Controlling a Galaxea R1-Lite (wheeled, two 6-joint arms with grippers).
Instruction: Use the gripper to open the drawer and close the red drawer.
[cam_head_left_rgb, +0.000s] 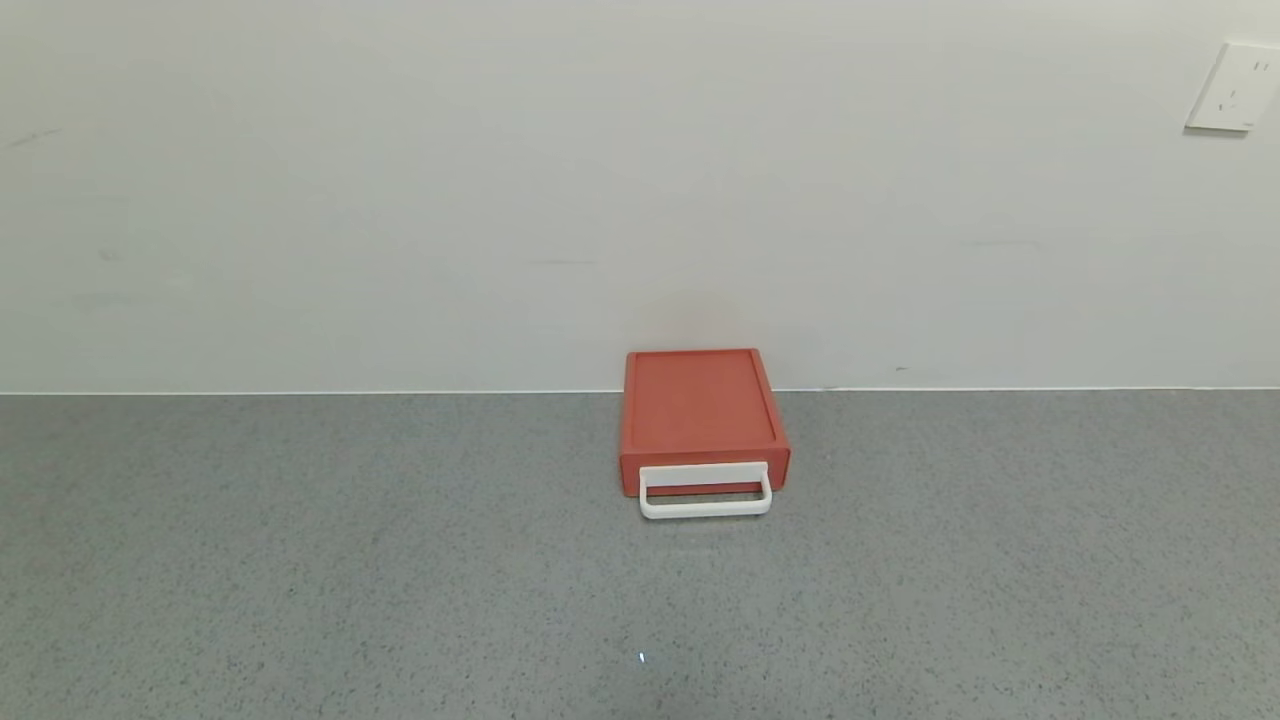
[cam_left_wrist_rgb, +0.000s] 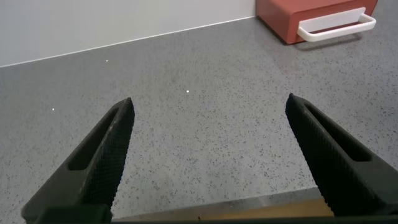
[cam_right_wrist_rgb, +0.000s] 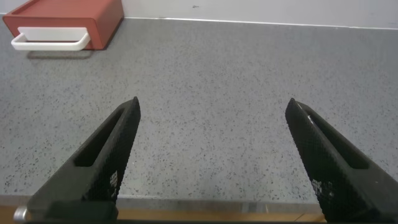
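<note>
A small red box stands against the back wall at the middle of the grey table. Its drawer sits shut in the box front, with a wide white loop handle sticking out toward me. The box also shows in the left wrist view and the right wrist view. My left gripper is open and empty over the table's near edge, far from the box. My right gripper is open and empty over the near edge too. Neither arm shows in the head view.
The speckled grey table runs the full width. A white wall stands behind it, with a wall socket at the upper right. A grey front edge of the table shows below the right gripper.
</note>
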